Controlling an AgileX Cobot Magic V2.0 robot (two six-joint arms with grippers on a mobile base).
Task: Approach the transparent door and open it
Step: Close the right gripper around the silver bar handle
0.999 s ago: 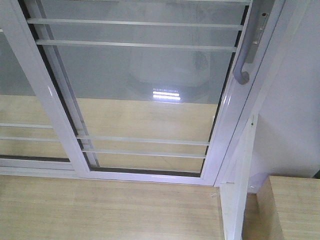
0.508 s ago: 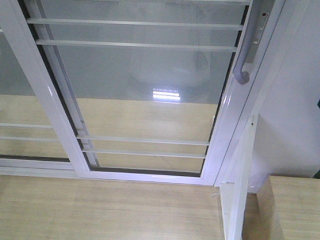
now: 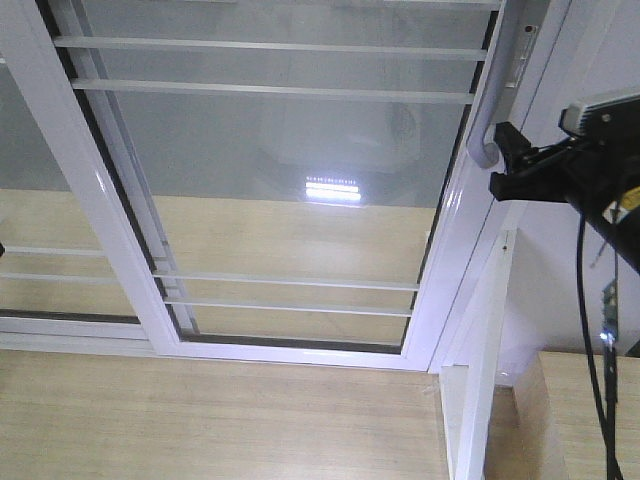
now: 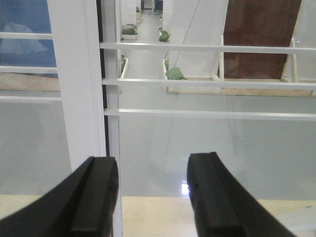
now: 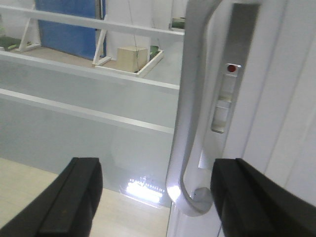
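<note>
The transparent door fills the front view: clear glass with thin white bars in a glossy white frame. Its curved grey handle runs down the right stile. My right gripper reaches in from the right, level with the handle's lower end. In the right wrist view the handle stands between the open fingers, closer to the right-hand one, and nothing is gripped. A lock plate with a red dot sits beside the handle. My left gripper is open, facing glass and a white stile.
A second barred glass panel without a handle overlaps at the left. Light wooden floor lies below. A white wall, a white post and a wooden box stand at the right. A black cable hangs from my right arm.
My right gripper has come into the front view from the right and now sits beside the handle's lower end. The door has not moved.
</note>
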